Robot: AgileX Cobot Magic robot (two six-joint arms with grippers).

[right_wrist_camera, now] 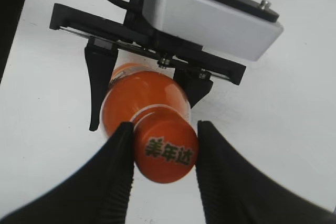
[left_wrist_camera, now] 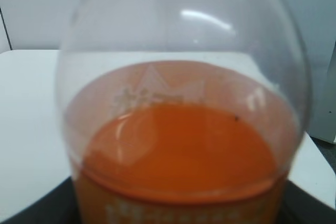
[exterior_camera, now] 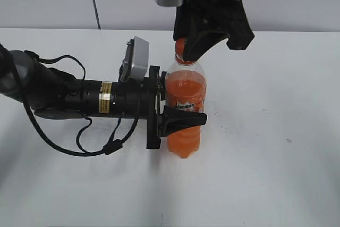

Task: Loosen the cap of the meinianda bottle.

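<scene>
Left arm: It lies low across the table [exterior_camera: 276,174] from the left side of the exterior view, wrist horizontal.
Left gripper [exterior_camera: 178,118]: It is closed on the bottle [exterior_camera: 185,104] at the label band; one finger [exterior_camera: 183,118] wraps the front of the body, the other is hidden behind. You can treat this as the holding grip that resists turning.
Bottle: It stands upright near the table's middle, base on the surface, orange drink filling it to the shoulder. The left wrist view shows only its clear shoulder and the liquid line, very close to the lens.
Cap [right_wrist_camera: 165,150]: It sits on the neck, orange, with printed characters on top. You cannot tell from these views whether it has begun to unscrew.
Right gripper [right_wrist_camera: 164,153]: It comes down from above. In the right wrist view its two fingers [right_wrist_camera: 118,171] bracket the cap on either side, closed on it.
Step in hand: Judged as unscrewing the cap with the right gripper, with the bottle already secured.
Next move: You need the right gripper to lift the cap up off the neck, while the left grip stays tight.
Caution: If the cap grip is light, expect slipping.
</scene>
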